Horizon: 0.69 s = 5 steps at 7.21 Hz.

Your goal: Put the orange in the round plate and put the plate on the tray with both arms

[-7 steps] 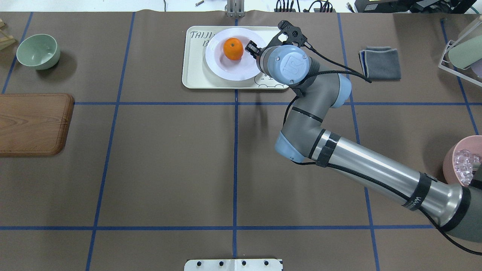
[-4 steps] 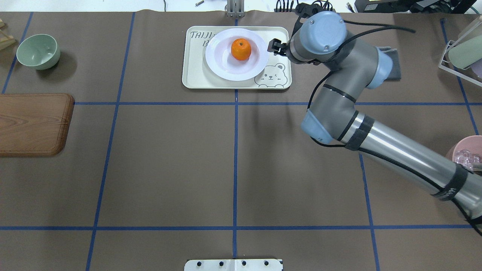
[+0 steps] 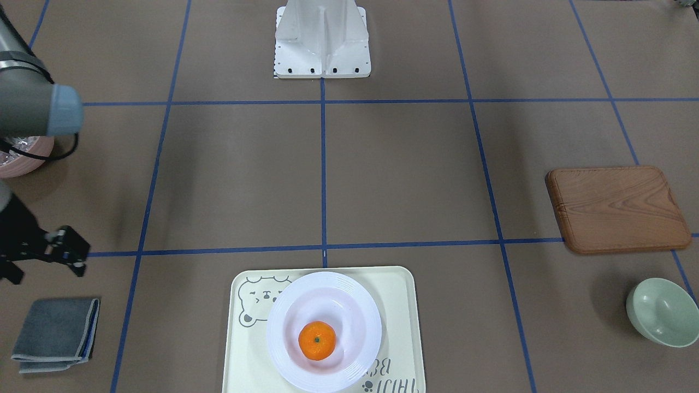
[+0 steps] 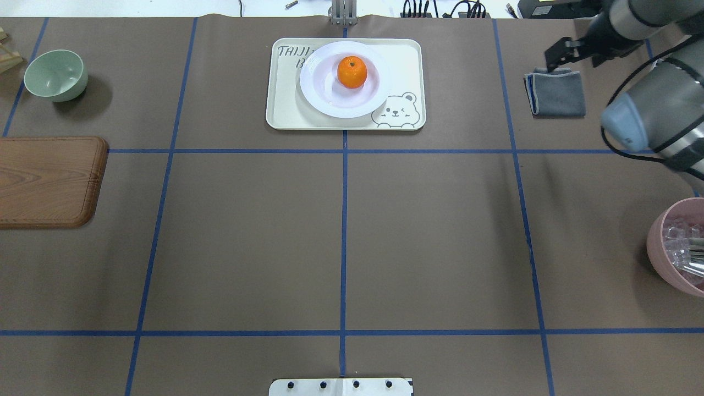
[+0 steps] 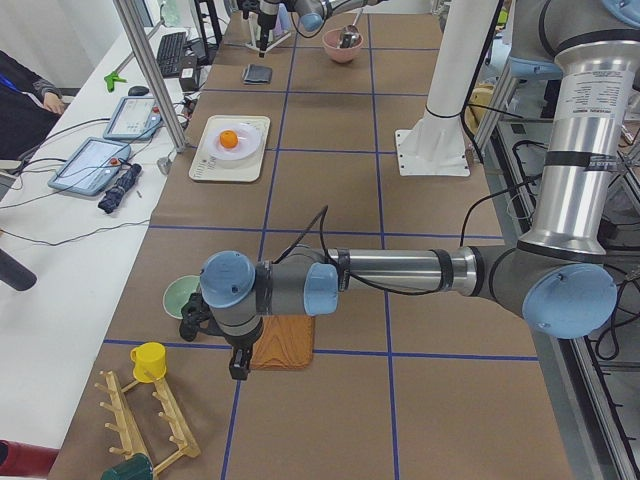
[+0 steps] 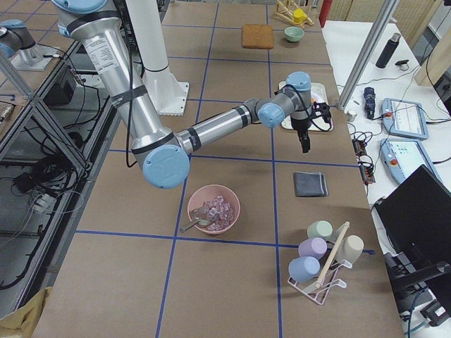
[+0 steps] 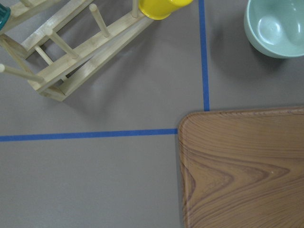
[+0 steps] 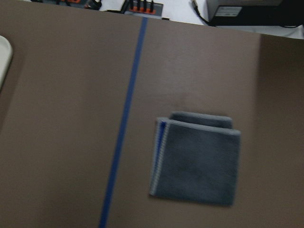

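Note:
The orange [image 4: 352, 72] lies in the sunken centre of the white round plate [image 4: 324, 102], and the plate rests on the cream bear tray [image 4: 280, 110]. The front-facing view shows the same: orange [image 3: 317, 340], plate [image 3: 284, 316], tray [image 3: 398, 305]. My right gripper [image 4: 561, 52] hangs far to the tray's right, over the far edge of a folded grey cloth [image 4: 556, 93]; its fingers look open with nothing between them. Only the exterior left view shows my left gripper [image 5: 238, 368], high over the wooden board's edge; I cannot tell whether it is open or shut.
A pale green bowl [image 4: 55, 74] and the wooden board [image 4: 49, 181] sit at the table's left. A pink bowl [image 4: 677, 247] with clear pieces is at the right edge. A wooden peg rack [image 7: 71, 61] with a yellow cup [image 7: 159, 7] stands past the board.
My right arm has drawn back from the plate's right rim and swung right, ending over the grey cloth. The plate with the orange stays on the tray.

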Each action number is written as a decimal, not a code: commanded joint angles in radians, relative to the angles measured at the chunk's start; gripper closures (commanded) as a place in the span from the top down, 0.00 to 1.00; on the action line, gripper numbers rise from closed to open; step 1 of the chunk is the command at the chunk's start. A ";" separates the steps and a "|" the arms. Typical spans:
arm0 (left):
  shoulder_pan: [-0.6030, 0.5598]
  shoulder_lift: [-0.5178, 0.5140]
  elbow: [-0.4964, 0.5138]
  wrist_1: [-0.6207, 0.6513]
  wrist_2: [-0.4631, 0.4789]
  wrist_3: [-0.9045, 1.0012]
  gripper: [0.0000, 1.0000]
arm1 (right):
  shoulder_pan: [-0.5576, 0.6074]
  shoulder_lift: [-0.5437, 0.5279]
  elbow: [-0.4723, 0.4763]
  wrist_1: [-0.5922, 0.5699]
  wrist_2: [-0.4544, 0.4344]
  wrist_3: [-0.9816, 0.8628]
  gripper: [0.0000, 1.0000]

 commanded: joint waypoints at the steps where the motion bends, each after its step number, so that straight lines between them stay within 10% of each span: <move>1: 0.006 0.038 -0.147 0.100 0.007 0.002 0.99 | 0.171 -0.150 0.111 -0.172 0.087 -0.280 1.00; 5: 0.006 0.052 -0.150 0.097 -0.003 0.004 0.99 | 0.440 -0.428 0.117 -0.167 0.195 -0.630 1.00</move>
